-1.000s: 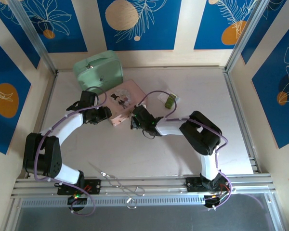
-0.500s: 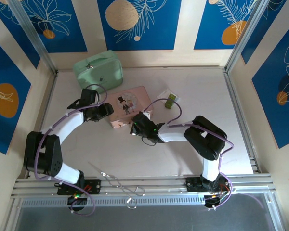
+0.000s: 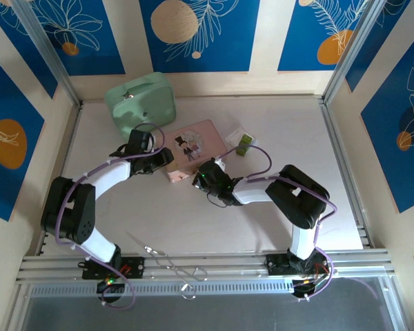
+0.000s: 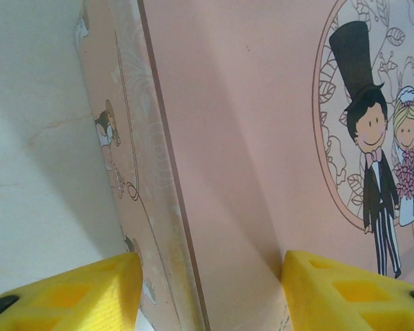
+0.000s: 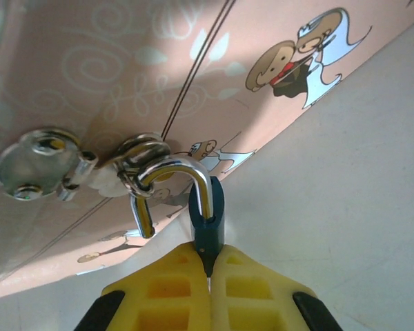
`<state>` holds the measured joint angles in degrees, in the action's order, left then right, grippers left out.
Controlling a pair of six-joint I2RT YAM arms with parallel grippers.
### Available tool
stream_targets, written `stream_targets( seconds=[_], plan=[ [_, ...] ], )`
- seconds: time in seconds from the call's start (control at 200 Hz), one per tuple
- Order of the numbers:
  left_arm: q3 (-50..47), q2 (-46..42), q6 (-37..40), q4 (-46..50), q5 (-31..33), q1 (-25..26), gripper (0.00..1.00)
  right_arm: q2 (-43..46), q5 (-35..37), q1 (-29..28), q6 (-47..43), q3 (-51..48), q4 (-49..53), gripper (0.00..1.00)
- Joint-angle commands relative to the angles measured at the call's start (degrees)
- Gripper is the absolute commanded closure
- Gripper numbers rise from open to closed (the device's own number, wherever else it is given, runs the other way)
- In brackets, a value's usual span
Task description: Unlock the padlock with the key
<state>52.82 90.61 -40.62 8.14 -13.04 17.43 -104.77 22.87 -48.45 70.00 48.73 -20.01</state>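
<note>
View from above: a pale worktop (image 3: 193,221) with two white robot arms reaching in from the near edge. A flat pink tin (image 3: 193,141) lies near the middle, its lid printed with a cartoon bride and groom. A mint-green case (image 3: 141,103) sits behind it to the left. A small olive block (image 3: 243,145) lies just beside the tin's right corner.

The left hand (image 3: 167,160) is at the tin's near left corner. In its wrist view, the two yellow fingers (image 4: 62,296) stand apart. One is on the side wall and the other on the lid, with the tin's edge between them. I cannot tell whether they are squeezing the tin or only straddling it.

The right hand (image 3: 205,178) is at the tin's near side, close to the left hand. In its wrist view, the yellow fingertips are clenched together on the lower end of the padlock (image 5: 207,207). The padlock is tiny, with a blue body. It hangs from a metal ring (image 5: 141,155) on the tin's side wall, next to a round silver clasp (image 5: 38,162). Its thin silver shackle (image 5: 176,169) passes through that ring. One leg of the shackle enters the blue body. The other leg ends bare, beside the body and apart from it. The padlock sits just above the worktop.
</note>
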Motion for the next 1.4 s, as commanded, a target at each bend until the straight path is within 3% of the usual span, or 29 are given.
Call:
stream_targets(
  seconds=[0.0, 0.67, 0.815, 0.94, 1.186, 1.316, 1.396],
  plan=[
    [-3.64, 2.35, -0.6, 2.08, 0.65, 1.05, 0.45, 0.79, 4.22, 1.31, 3.45, -0.01, -1.09, 1.0],
    [-9.99, 3.11, 0.81, -1.51, -0.22, 1.03, 0.49, 2.86, 4.3, 6.46, 10.95, -4.45, -10.0, 1.0],
    [-10.62, 3.56, 0.85, -2.16, -0.5, 1.03, 0.49, 4.27, 7.57, 6.5, 7.16, -0.86, 0.09, 1.0],
    [-10.72, 3.87, 1.0, -2.55, -0.63, 1.04, 0.5, 3.82, 12.62, 6.59, 4.67, 7.06, 17.85, 1.0],
    [-10.63, 3.64, 1.68, -2.08, -0.76, 1.03, 0.51, 2.66, 14.61, 7.49, 3.69, 12.37, 22.84, 1.0],
    [-10.78, 3.3, 2.01, -1.73, -0.67, 1.03, 0.51, 5.41, 14.43, 7.75, 5.04, 6.92, 17.97, 1.0],
    [-10.81, 3.05, 2.4, -1.49, -0.67, 0.94, 0.51, 6.93, 13.09, 7.31, 0.85, 4.72, 15.17, 1.0]
  ],
)
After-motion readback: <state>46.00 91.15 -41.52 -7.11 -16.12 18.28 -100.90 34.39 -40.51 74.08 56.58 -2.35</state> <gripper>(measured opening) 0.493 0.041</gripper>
